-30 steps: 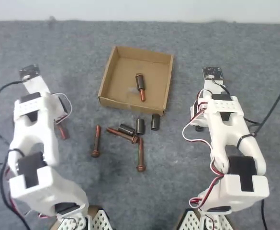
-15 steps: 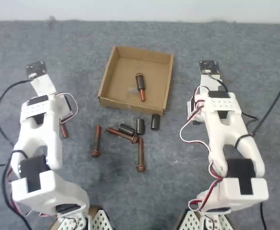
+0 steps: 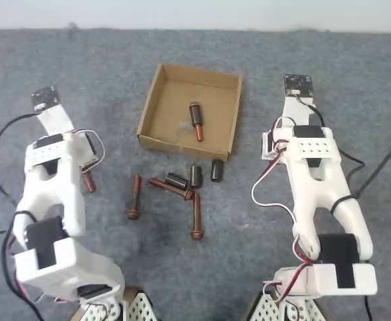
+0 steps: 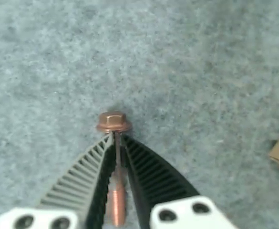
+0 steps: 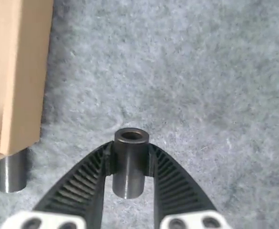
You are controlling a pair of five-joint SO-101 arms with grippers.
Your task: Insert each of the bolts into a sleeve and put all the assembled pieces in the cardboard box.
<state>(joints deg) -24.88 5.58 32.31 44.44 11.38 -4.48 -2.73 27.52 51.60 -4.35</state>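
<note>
Grey worktop [image 3: 315,60] is bearing the cardboard box [image 3: 156,87]; left of it your left tool [image 4: 116,139] is clamping a bolt [image 4: 113,122], right of it your right tool [image 5: 130,149] is clamping a sleeve [image 5: 129,177], probably for mating them.

The cardboard box [image 3: 152,107] sits far centre with 1 assembled piece [image 3: 196,119] in it, and just near of it lie 3 sleeves [image 3: 196,176] and 3 bolts [image 3: 196,215], between the left gripper's [image 4: 116,139] bolt [image 4: 113,122] and the right gripper's [image 5: 131,155] sleeve [image 5: 129,171].

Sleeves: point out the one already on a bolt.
The sleeve inside the cardboard box; a copper bolt runs through it. The three on the carpet and the one in the right gripper are bare.
</note>
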